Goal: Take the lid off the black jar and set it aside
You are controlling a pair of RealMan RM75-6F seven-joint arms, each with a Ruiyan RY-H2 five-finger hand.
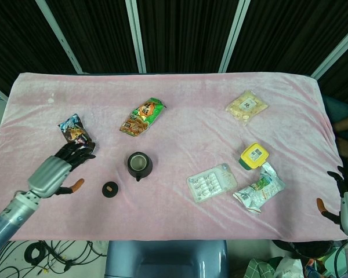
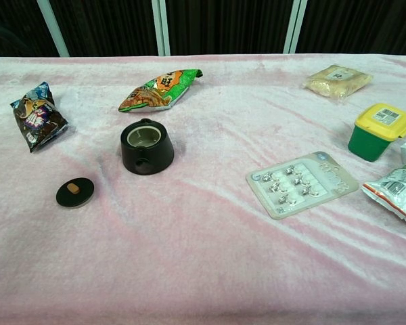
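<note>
The black jar (image 1: 139, 165) (image 2: 146, 147) stands uncovered near the table's middle left, its pale inside showing. Its round black lid (image 1: 109, 189) (image 2: 74, 191) with an orange knob lies flat on the pink cloth, to the jar's front left. My left hand (image 1: 57, 169) hovers left of the lid, fingers spread, holding nothing; the chest view does not show it. My right hand (image 1: 341, 194) sits off the table's right front corner, fingers apart, empty.
A dark snack bag (image 1: 76, 137) lies just beyond my left hand. A green snack bag (image 1: 142, 116) lies behind the jar. On the right are a blister pack (image 1: 212, 181), a green tub with yellow lid (image 1: 253, 156), a crumpled packet (image 1: 259, 189) and a pale bag (image 1: 246, 106).
</note>
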